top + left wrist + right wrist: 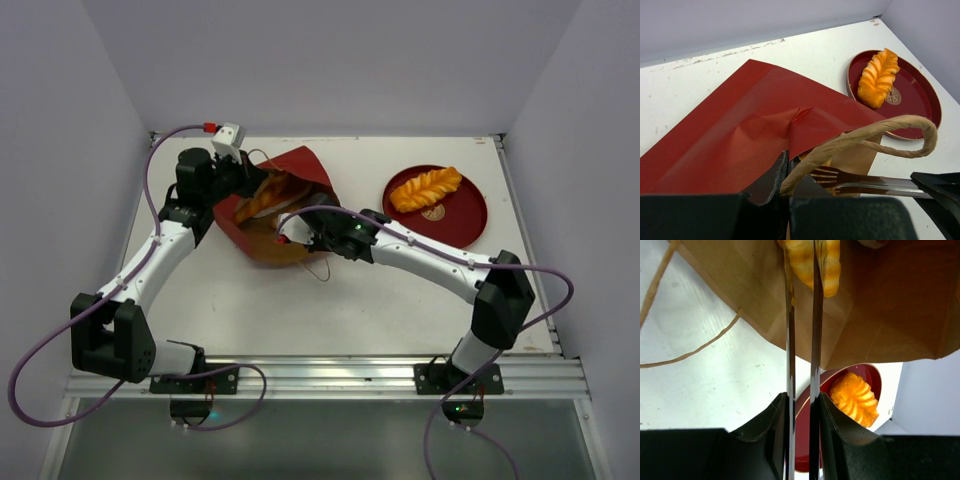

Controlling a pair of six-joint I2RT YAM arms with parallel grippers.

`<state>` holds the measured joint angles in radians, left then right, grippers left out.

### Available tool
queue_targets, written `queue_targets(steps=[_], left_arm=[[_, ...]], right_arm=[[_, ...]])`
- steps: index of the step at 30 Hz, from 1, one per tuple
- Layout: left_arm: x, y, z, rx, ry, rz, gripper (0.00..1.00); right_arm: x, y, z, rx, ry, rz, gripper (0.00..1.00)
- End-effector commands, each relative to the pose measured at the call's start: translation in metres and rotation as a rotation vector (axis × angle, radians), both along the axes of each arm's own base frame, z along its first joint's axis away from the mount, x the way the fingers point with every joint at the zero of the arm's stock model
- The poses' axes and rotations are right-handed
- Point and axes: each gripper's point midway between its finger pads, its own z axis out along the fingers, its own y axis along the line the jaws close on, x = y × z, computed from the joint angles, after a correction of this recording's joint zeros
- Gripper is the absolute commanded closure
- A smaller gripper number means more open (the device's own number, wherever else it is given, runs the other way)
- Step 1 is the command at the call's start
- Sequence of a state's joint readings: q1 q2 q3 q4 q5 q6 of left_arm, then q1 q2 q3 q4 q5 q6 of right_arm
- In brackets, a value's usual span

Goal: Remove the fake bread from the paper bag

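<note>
Left fingers [771, 177] pinch shut on the paper bag [740, 140] rim near the surface's far-left corner; right fingers [771, 425] squeeze tongs [815, 340] nipping a ridged pastry [829, 270] inside the mouth, best drawn straight back, grip steady, clear of the loop handle [865, 132].

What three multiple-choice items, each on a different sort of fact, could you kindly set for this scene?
1. Relative to the bag, the plate lies: A) left; B) inside; C) right.
2. The plate holds: A) one pastry; B) nothing; C) three.
3. The left fingers are: A) wide open; B) shut on the bag; C) shut on the plate.
Key: C, the top view shows it; A, a single pastry lies there; B, they pinch the bag's rim.
</note>
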<state>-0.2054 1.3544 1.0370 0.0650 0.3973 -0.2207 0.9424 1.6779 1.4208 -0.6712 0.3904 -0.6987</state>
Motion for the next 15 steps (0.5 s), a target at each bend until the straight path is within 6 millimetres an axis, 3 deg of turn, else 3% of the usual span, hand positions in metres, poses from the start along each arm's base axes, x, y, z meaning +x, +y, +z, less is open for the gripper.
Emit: queue_targets(steps=[1, 15], left_arm=[[-0.001, -0.003, 0.014, -0.01, -0.048, -0.016, 1.0], [0.003, 0.001, 0.008, 0.0, -0.033, 0.016, 1.0]], right_arm=[[-0.01, 0.003, 0.031, 0.123, -0.006, 0.006, 1.0], [-0.04, -0.022, 0.051, 0.253, 0.077, 0.033, 1.0]])
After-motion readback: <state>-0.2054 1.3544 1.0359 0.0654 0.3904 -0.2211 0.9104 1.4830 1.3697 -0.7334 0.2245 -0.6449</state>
